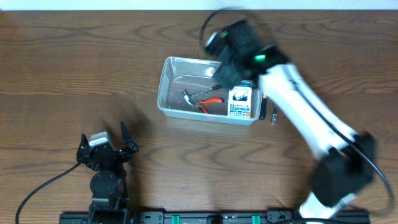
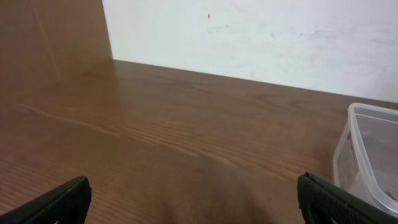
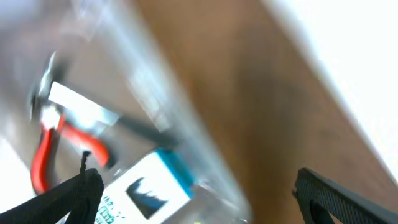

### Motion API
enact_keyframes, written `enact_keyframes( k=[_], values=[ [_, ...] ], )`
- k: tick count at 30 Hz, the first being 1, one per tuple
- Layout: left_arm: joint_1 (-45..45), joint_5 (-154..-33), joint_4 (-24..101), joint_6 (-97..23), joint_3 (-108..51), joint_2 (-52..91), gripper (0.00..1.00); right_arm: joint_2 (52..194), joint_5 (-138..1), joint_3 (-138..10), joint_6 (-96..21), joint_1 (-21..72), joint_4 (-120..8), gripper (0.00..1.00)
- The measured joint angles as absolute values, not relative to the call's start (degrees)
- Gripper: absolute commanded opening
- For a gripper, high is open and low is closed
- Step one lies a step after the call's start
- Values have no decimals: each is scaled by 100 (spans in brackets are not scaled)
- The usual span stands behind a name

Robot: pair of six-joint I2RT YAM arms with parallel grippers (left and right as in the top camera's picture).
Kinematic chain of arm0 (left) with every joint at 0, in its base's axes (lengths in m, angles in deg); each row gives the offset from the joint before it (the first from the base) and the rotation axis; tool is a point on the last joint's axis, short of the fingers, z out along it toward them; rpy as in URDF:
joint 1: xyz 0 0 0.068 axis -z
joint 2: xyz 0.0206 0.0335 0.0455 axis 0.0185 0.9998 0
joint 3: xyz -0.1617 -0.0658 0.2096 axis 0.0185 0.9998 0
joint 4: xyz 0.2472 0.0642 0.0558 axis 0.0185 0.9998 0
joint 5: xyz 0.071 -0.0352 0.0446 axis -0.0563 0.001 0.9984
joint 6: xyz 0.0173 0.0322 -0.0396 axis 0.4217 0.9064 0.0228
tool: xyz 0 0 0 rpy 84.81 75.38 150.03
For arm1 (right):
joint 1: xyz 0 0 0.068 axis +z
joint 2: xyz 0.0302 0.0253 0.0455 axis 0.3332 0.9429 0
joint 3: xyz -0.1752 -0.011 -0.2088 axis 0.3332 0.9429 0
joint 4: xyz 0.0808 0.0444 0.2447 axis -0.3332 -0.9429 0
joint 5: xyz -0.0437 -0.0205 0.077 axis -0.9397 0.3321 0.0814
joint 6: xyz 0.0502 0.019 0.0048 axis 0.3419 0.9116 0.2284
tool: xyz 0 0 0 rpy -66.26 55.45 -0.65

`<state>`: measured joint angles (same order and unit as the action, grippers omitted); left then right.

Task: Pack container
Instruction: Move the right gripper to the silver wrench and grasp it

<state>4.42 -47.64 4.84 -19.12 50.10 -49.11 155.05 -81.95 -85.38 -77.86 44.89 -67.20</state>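
Observation:
The clear plastic container (image 1: 171, 87) sits mid-table. Inside lie a small hammer (image 1: 194, 95), red-handled pliers (image 1: 211, 104) and a blue-and-white box (image 1: 240, 102) at its right end. My right gripper (image 1: 227, 68) is open and empty, hovering above the container's far right part. In the blurred right wrist view its fingers (image 3: 205, 199) straddle the container's wall (image 3: 155, 93), with the box (image 3: 146, 186) and pliers (image 3: 46, 146) below. My left gripper (image 1: 107, 144) is open and empty near the front left. The container's corner shows in the left wrist view (image 2: 367, 155).
A small dark tool (image 1: 273, 115) lies on the table just right of the container. A wall (image 2: 261, 37) borders the table's far edge in the left wrist view. Wooden tabletop (image 1: 74, 68) surrounds the container.

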Motion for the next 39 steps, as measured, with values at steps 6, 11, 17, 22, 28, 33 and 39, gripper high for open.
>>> enact_keyframes(
  k=[6, 11, 17, 22, 28, 33, 39],
  values=[
    [442, -4764, 487, -1912, 5010, -4911, 98, 14380, -8092, -8824, -6003, 3016, -7420, 99],
    [442, -4764, 487, -1912, 5010, -4911, 98, 14710, -7742, -8498, -4717, 2052, -8215, 99],
    [442, -4764, 487, -1912, 5010, -4911, 98, 15335, -7534, -7436, -4046, 1985, -8056, 92],
    [442, -4764, 484, -1912, 5010, -4911, 98, 15612, -7430, -6776, -3738, 2048, -7614, 74],
    [442, -4764, 487, -1912, 5010, -4911, 98, 15864, -7371, -6686, -3544, 2044, -7350, 54],
    [442, -4764, 487, -1912, 5010, -4911, 98, 15986, -7371, -6686, -3393, 2090, -7125, 58],
    [442, -4764, 487, -1912, 5010, -4911, 98, 16355, -7371, -6686, -3275, 2310, -6952, 57]
  ],
)
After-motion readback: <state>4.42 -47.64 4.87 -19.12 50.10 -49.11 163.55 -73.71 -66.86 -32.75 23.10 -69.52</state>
